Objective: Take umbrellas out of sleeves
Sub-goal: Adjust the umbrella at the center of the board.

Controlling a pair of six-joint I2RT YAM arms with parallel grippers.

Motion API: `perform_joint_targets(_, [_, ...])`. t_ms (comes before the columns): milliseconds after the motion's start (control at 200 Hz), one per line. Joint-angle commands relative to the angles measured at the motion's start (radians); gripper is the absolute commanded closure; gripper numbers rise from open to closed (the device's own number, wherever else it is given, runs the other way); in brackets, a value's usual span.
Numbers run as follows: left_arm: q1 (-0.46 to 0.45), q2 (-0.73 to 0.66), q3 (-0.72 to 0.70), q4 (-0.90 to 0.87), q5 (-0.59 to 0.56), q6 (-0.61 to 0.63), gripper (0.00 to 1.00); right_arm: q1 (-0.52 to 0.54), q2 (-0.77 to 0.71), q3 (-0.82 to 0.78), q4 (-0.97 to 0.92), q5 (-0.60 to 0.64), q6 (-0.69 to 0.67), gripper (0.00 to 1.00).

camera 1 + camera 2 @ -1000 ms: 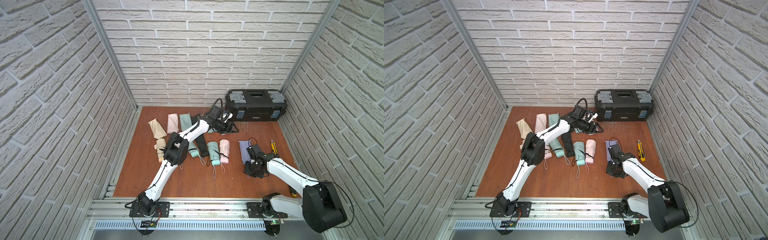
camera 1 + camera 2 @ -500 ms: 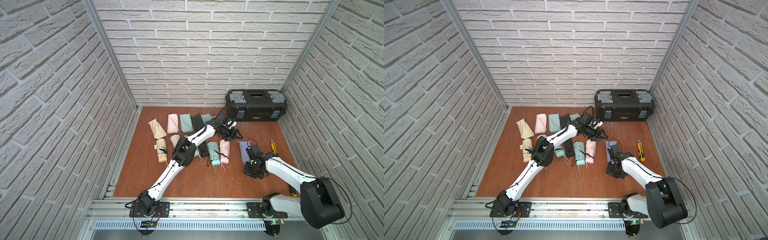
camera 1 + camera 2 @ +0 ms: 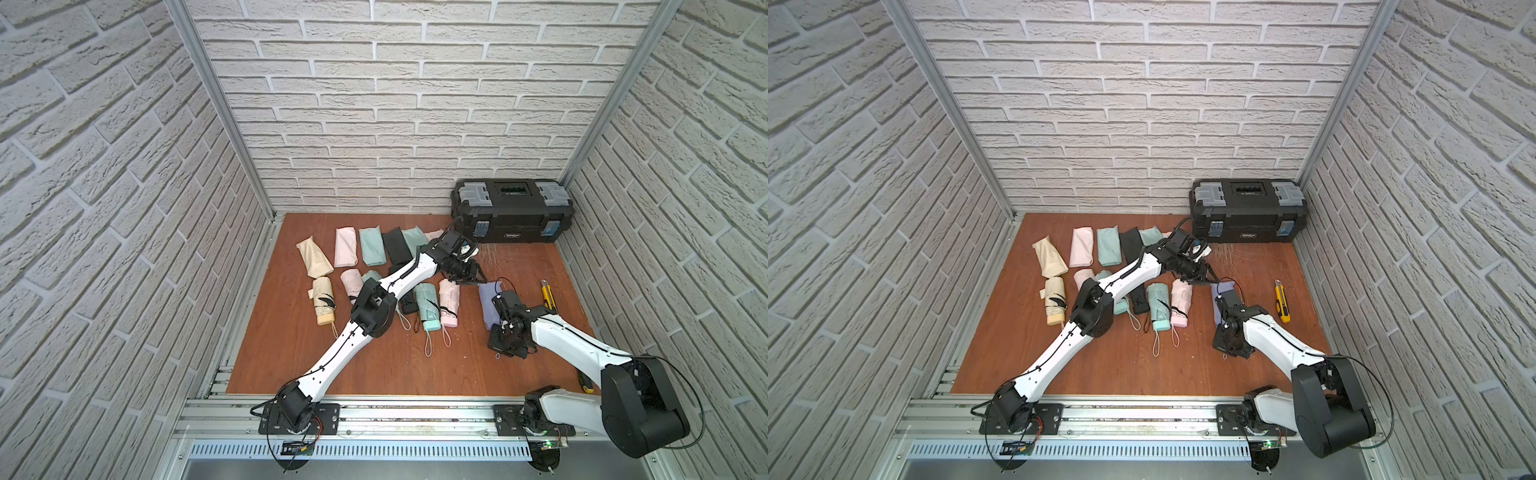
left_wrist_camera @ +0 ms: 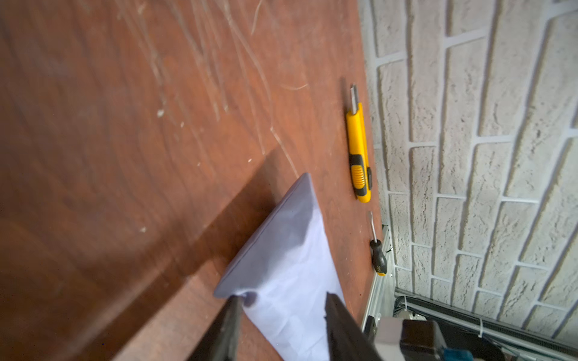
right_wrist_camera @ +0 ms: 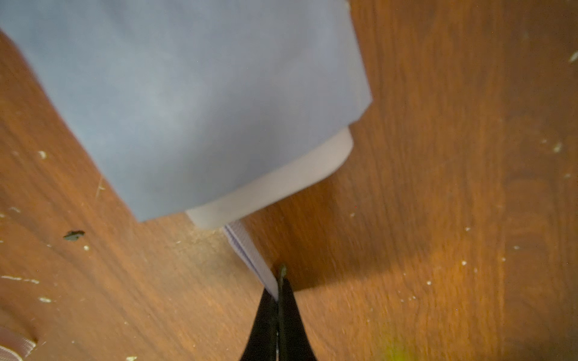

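Lilac sleeve (image 3: 487, 305) flat on worktop (image 3: 374, 365), between pink umbrella (image 3: 449, 307) and yellow knife (image 3: 548, 296). Lilac umbrella (image 5: 281, 181) mostly inside, only handle end poking out. Right tool (image 5: 278, 290) pinched together on its wrist loop (image 5: 250, 253). Left tool (image 4: 281, 297) at sleeve's far end, jaws apart, fabric between them, not clamped afaict.
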Motion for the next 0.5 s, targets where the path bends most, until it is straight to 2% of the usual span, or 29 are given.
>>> perform_joint_targets(0, [-0.022,-0.023,0.006,-0.061,-0.041,0.156,0.60,0.000,-0.018,-0.020,0.015,0.012,-0.001,0.97])
perform_joint_targets(195, [-0.016,-0.030,0.018,-0.010,-0.058,0.316,0.50,0.000,-0.009,-0.037,0.038,-0.008,-0.004,0.97])
perform_joint_targets(260, [-0.011,-0.055,0.023,-0.010,-0.079,0.438,0.48,0.000,-0.014,-0.041,0.041,-0.014,-0.004,0.97])
perform_joint_targets(320, [-0.004,-0.085,0.001,0.020,-0.047,0.545,0.48,0.000,-0.017,-0.043,0.044,-0.015,-0.007,0.97])
perform_joint_targets(380, [0.004,-0.122,-0.002,0.014,-0.012,0.697,0.49,0.000,-0.019,-0.043,0.044,-0.015,-0.007,0.97])
perform_joint_targets(495, [0.003,-0.207,-0.061,-0.052,0.033,1.071,0.49,0.000,-0.019,-0.042,0.044,-0.014,-0.008,0.97])
